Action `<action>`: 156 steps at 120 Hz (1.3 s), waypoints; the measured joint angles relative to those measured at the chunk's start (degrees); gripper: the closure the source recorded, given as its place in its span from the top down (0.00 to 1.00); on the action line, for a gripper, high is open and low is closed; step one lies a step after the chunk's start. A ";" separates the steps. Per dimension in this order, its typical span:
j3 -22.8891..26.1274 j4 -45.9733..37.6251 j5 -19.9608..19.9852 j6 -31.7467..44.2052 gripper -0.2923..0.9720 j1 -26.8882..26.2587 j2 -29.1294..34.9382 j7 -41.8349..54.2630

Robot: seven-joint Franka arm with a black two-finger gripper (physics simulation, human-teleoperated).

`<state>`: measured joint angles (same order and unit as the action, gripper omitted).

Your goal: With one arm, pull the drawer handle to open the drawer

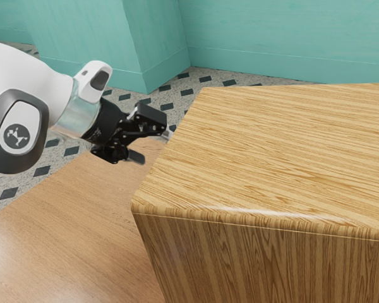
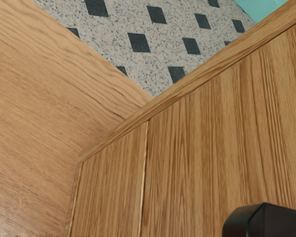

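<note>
- Drawer: it sits in the side of the wooden cabinet that faces the gripper. That's the cabinet's left side in the exterior view, around mid-frame.
- From the wrist view the drawer front is a wood-grain panel. A thin seam runs between it and the panel next to it, and the two look flush to me.
- Drawer handle: there's a small pale sliver right at the cabinet top's left edge in the exterior view. I think that's the handle, but it's too small to be sure.
- Gripper: black, left of center in the exterior view. It points toward the exterior view's right and sits close up against that cabinet side.
- Its two fingers stand clearly apart, one higher and one lower, with the pale sliver just beside the upper one. I can't make out any squeeze on it.
- Arm: a big white and grey link comes in from the left edge of the frame.
- Black finger: a dark rounded shape, part of the gripper itself, in front of the drawer front.
- Table: a wood top under the cabinet, filling the lower left of the exterior view.
- Floor: speckled grey with dark diamonds, beyond the table.
- Wall: teal, across the top of the frame.
</note>
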<state>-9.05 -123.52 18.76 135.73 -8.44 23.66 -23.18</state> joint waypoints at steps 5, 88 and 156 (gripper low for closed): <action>0.00 -0.22 -0.03 0.04 0.77 -0.13 0.03 -0.67; -4.75 -0.01 -7.37 -13.85 0.77 1.39 2.60 -2.02; -12.20 -0.08 -18.07 -28.99 0.77 5.58 9.60 -1.94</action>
<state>-21.25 -123.60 0.68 106.73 -2.85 33.26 -25.11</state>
